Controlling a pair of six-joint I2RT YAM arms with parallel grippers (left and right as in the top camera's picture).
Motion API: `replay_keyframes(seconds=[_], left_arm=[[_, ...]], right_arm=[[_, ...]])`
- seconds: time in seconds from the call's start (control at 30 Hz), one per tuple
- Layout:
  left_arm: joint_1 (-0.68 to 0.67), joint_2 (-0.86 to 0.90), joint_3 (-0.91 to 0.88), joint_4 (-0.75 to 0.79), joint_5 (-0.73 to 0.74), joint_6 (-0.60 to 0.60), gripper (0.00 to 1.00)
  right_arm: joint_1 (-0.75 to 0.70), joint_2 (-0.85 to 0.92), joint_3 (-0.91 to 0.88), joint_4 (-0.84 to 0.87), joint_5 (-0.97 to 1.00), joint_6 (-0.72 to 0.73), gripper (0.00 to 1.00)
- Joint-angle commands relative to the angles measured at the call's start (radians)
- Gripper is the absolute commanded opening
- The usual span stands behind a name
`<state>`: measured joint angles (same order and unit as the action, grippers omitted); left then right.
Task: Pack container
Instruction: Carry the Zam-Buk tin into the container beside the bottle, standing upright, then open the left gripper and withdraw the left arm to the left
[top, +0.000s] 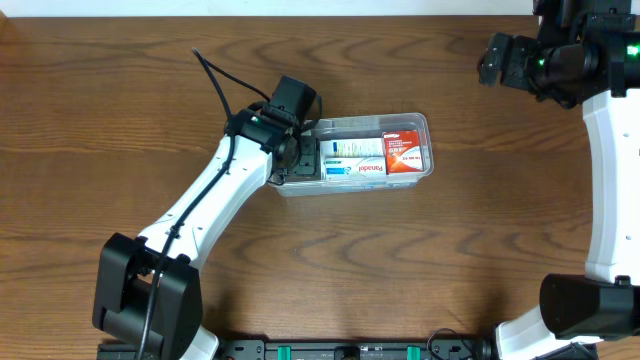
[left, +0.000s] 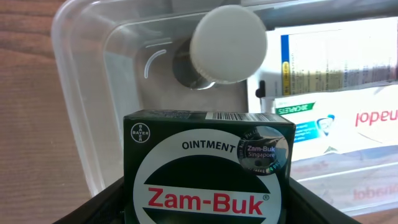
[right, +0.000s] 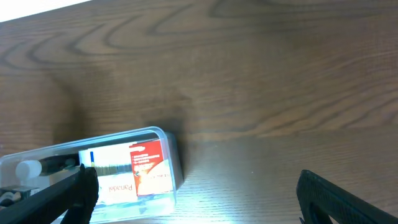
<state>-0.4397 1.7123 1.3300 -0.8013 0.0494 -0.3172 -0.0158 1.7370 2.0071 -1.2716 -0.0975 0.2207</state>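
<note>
The clear plastic container (top: 428, 140) lies mid-table. Inside it are a white and blue Panadol box (top: 365, 160), a red-fronted box (top: 403, 152) and a white-capped bottle (left: 229, 43). My left gripper (top: 300, 160) hangs over the container's left end, shut on a dark green Zam-Buk ointment box (left: 208, 168). That box stands upright just above the tub's floor, in front of the bottle. My right gripper (top: 492, 62) is open and holds nothing, high at the far right, well away from the container (right: 171, 155).
Bare wooden tabletop (top: 120, 100) surrounds the tub on all sides. The left arm (top: 200, 210) slants from the front left to the tub. The right arm's white link (top: 610, 160) runs along the right edge.
</note>
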Motion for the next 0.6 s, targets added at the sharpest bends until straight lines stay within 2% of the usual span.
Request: replay_keyframes(seconds=[0.0,0.13,0.2,0.27,0.57], left_arm=[[0.003,0.006,0.013,-0.007,-0.032,-0.018,0.68],[0.003,0.006,0.013,-0.016,-0.035,-0.021,0.69],[0.003,0.006,0.014,-0.019,-0.035,-0.021,0.74],[0.004,0.006,0.018,-0.02,-0.035,-0.02,0.84],[0.014,-0.042,0.111,-0.097,-0.036,-0.016,0.84]], right_arm=[[-0.003,-0.003,0.005,-0.002,0.0,0.011,0.99],[-0.003,-0.003,0.005,-0.002,0.0,0.01,0.99],[-0.003,-0.003,0.005,-0.002,0.0,0.01,0.99],[-0.003,-0.003,0.005,-0.002,0.0,0.011,0.99],[-0.003,-0.003,0.005,-0.002,0.0,0.011,0.99]])
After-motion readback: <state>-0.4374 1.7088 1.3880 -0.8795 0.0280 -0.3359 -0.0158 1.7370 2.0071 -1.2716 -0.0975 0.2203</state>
